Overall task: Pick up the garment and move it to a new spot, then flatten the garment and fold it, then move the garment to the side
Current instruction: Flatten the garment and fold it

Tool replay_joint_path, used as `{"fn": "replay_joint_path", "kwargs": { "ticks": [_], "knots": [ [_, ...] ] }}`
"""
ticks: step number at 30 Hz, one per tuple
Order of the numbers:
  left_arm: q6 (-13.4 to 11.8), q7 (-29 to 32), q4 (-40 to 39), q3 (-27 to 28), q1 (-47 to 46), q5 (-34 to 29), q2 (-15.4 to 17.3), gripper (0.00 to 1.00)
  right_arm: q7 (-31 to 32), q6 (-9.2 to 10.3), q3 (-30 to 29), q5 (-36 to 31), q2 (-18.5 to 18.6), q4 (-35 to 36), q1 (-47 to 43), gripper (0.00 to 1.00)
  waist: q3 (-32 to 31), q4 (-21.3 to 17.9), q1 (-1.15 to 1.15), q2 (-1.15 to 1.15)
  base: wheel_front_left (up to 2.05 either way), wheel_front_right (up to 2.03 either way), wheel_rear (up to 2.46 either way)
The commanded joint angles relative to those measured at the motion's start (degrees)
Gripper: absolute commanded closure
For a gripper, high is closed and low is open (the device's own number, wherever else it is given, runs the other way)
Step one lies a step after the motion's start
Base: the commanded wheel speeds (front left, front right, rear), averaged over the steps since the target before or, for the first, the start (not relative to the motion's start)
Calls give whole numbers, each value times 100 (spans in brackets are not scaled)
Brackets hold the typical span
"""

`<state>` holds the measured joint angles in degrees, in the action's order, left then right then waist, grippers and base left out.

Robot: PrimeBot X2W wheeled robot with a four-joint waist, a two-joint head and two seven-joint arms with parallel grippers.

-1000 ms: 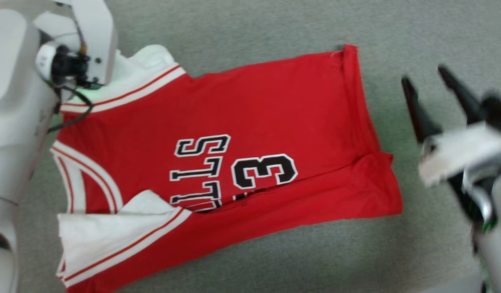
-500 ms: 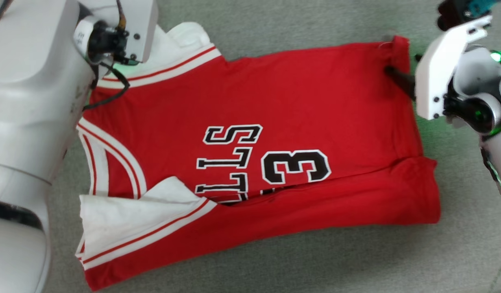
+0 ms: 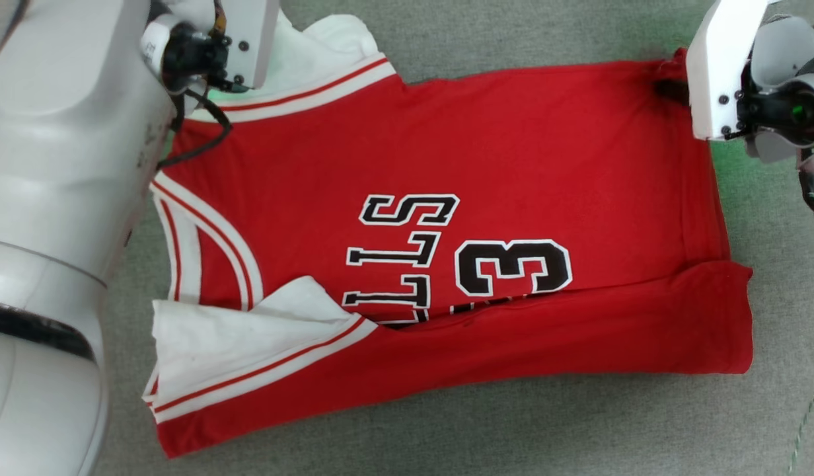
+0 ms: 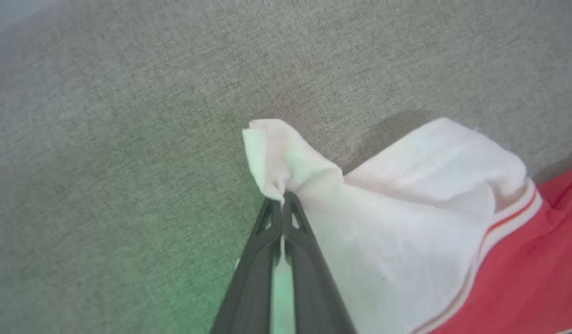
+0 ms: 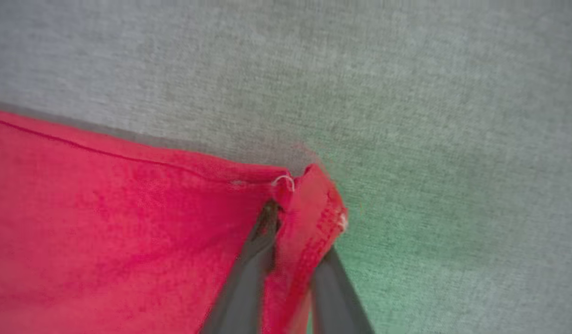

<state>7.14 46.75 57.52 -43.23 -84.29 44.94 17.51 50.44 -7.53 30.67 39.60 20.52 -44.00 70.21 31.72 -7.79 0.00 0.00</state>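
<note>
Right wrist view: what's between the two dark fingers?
A red corner of the shirt sits between the right gripper's fingers, in the right wrist view.

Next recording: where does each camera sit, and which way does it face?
Head view: on the head, facing down at the garment on the grey surface; left forearm and right wrist show.
Left wrist view: along the left gripper, shut on the white sleeve.
Right wrist view: along the right gripper, which straddles the red hem corner.
Shared: head and left wrist views both show that sleeve.
</note>
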Motion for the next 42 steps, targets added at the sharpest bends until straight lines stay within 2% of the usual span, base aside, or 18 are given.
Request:
{"fn": "replay_joint_path", "kwargs": {
  "ticks": [1,6,10,15,19,27,30,36,42],
  "knots": [
    [16,-45,49,-19,8,40,21,100,-26,8,107,23,-46,-170,-190,100,-56,33,0,0,0,0,0],
    [30,-417,109,13,-26,160,-5,100,-250,8,262,124,132,-268,-172,100,-305,122,0,0,0,0,0],
    [37,-699,-90,48,66,447,-34,100,-695,8,447,192,330,-127,-220,100,-551,229,0,0,0,0,0],
    [36,-820,-488,-55,289,820,102,100,-1367,8,726,308,640,93,-432,100,-911,387,0,0,0,0,0],
    [36,-802,-958,-234,570,1082,405,100,-1803,8,1039,515,922,370,-687,100,-1216,512,0,0,0,0,0],
    [29,-610,-1854,-440,1610,1478,1168,100,-2187,8,1547,965,1541,1059,-1456,100,-1732,671,0,0,0,0,0],
    [-130,-493,-2239,-482,2160,1625,1379,100,-2239,8,1616,1122,1721,1260,-1797,100,-1836,698,0,0,0,0,0],
    [-691,-100,-3006,-599,3165,1897,1715,100,-2190,8,1621,1300,1889,1466,-2297,100,-1866,679,0,0,0,0,0],
    [-1154,169,-3343,-675,3621,2047,1784,100,-2001,8,1576,1390,1773,1519,-2484,100,-1755,595,0,0,0,0,0]
  ]
}}
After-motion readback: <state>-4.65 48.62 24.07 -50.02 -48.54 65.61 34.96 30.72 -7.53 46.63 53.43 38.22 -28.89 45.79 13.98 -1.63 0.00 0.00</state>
